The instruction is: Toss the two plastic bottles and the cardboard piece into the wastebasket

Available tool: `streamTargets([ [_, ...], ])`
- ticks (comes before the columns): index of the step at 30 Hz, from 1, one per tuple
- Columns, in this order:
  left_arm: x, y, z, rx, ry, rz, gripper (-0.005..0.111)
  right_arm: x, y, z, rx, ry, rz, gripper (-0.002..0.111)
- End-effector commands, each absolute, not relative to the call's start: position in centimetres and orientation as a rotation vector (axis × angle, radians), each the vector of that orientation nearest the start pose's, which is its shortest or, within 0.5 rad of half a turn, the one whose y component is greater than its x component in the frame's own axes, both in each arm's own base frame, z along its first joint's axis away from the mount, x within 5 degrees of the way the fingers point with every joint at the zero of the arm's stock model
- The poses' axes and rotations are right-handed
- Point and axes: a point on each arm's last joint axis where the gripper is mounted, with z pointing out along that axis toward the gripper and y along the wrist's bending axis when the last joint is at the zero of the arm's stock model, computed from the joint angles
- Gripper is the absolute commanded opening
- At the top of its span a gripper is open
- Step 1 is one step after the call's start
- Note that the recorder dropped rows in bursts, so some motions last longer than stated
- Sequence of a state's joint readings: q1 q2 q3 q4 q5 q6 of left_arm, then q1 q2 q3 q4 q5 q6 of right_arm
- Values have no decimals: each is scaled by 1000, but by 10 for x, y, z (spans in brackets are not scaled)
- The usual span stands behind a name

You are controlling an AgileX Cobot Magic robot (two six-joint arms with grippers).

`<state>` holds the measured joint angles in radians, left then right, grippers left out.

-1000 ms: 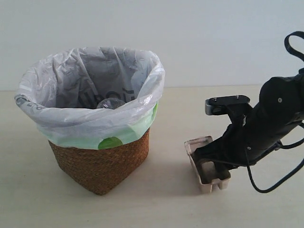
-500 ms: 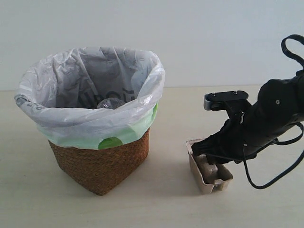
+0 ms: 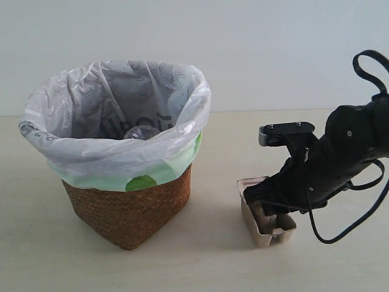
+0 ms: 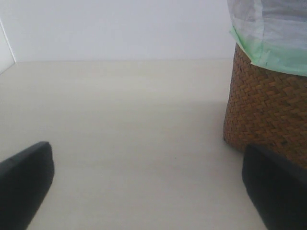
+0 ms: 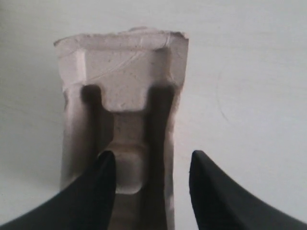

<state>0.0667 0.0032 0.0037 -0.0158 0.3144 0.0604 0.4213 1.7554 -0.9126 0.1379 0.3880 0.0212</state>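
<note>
Now right fingers [image 5: 103, 187], parted, straddle the cardboard piece's [image 5: 127, 81] side wall; left fingers [image 4: 24, 182] wide.

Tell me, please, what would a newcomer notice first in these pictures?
First comes the big wicker wastebasket, lined with a crinkled whitish bag, standing on the left of the table in the exterior view. Then, to its right, the black right gripper hangs low over the small beige cardboard piece, jaws open astride one of its side walls.
</note>
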Motion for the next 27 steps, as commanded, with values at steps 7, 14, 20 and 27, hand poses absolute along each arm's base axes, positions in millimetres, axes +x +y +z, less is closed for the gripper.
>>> streamTargets([
  [7,54,3,185,-18,1791,63,108,292,136,152,-390,2736,235,43],
  [14,54,3,185,-18,1791,63,108,293,135,156,-386,2713,238,43],
  [20,54,3,185,-18,1791,63,108,293,133,170,-364,2666,252,43],
  [27,54,3,185,-18,1791,63,108,296,113,182,-268,2672,243,43],
])
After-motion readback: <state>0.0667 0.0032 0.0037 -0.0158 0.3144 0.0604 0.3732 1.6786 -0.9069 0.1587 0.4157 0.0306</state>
